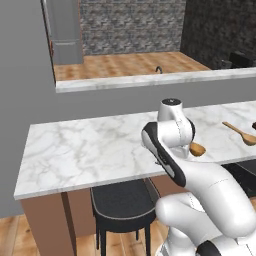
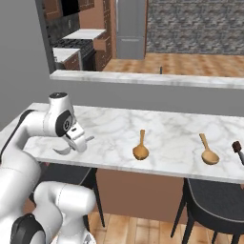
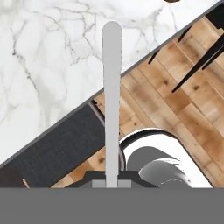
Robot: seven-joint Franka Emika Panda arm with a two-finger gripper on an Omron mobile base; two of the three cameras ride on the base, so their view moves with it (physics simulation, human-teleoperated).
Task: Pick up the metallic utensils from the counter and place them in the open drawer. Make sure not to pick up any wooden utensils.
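My gripper hangs over the near edge of the white marble counter, shut on the thin silver fork. In the hand view the fork runs straight up from the shut gripper, its rounded end over the counter. The short utensil with a dark handle lies at the counter's far right edge. Two tan wooden spoons lie between it and my hand. One spoon peeks out from behind my arm, and the other lies to the right. The drawer is out of view.
Dark stools stand under the counter's overhang on a wooden floor. A raised grey ledge runs behind the counter. The left half of the counter is bare marble.
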